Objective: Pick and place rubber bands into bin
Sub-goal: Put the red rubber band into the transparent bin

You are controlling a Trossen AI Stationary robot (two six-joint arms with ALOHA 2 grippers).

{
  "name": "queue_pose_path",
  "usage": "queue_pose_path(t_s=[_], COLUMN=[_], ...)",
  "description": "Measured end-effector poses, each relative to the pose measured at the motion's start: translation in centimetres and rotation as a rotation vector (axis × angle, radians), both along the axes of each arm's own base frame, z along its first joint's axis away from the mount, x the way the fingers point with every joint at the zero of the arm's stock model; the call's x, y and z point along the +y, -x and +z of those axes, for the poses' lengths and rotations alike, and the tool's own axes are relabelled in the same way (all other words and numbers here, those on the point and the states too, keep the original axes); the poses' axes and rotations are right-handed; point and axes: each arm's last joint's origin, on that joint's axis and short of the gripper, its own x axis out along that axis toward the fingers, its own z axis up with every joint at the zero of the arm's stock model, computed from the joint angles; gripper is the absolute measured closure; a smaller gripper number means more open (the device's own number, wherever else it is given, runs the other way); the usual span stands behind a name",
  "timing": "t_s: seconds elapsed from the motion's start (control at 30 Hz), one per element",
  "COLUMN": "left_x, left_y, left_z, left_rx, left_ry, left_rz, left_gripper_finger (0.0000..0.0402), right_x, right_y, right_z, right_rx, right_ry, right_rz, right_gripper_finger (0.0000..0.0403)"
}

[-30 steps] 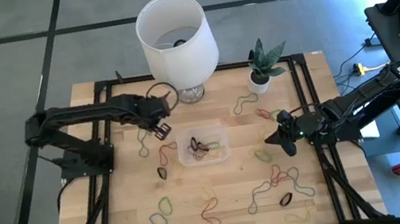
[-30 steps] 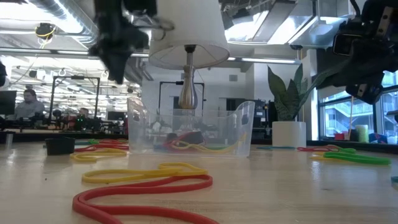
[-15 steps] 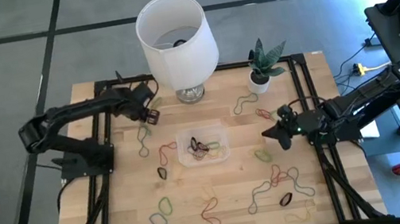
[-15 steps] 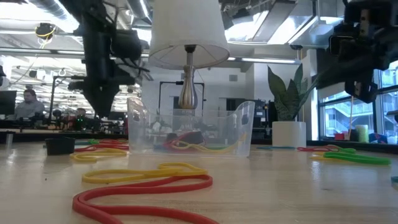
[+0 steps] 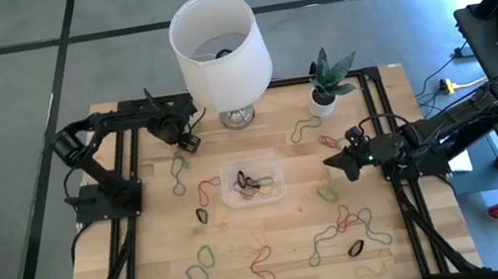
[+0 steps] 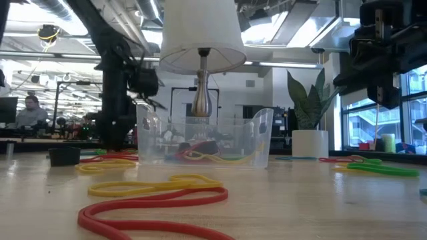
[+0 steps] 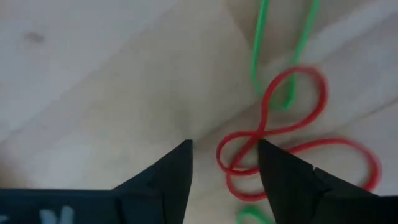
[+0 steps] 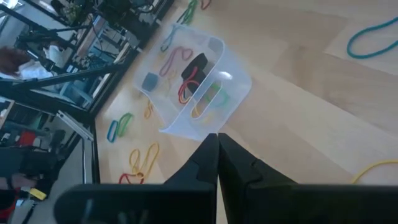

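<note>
The clear bin (image 5: pixel 274 168) stands mid-table with several rubber bands (image 5: pixel 252 185) in it; the right wrist view shows the bin (image 8: pixel 231 93) too. More rubber bands (image 5: pixel 343 225) lie scattered on the wood. My left gripper (image 5: pixel 188 141) points down, low over the table left of the lamp foot, and it is open (image 7: pixel 224 158) over a twisted red band (image 7: pixel 297 68) beside a green band (image 7: pixel 255 56). My right gripper (image 5: pixel 342 167) hovers shut (image 8: pixel 217 155) to the right of the bin, with nothing held. My left gripper's open fingers come from above and stand on either side of one end loop (image 7: pixel 219 154) of the red band, which lies flat on the table. Whether they touch it I cannot tell.
A white lamp (image 5: pixel 219 44) stands at the far edge, close behind my left gripper. A small potted plant (image 5: pixel 323 98) stands to its right. A black frame (image 5: pixel 133 228) runs along the table's sides. Bands lie thick at the near right.
My left gripper has left the spot beside the bin's left end, gone toward the table's far edge and sunk close to the tabletop near the lamp foot. The bin and the bands lie as before.
</note>
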Motion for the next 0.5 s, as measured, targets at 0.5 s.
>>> queue_pose_path(t_s=[0.5], left_x=[-2.8], left_y=[-1.1], left_z=[4.1], left_rx=[0.019], left_ry=[0.041], left_rz=[-0.079], left_gripper_finger=[0.0398], right_x=[0.0], right_y=[0.0], right_z=[0.0], right_rx=[0.001], right_ry=[0.026], right_rz=[0.0], right_gripper_finger=[0.0395])
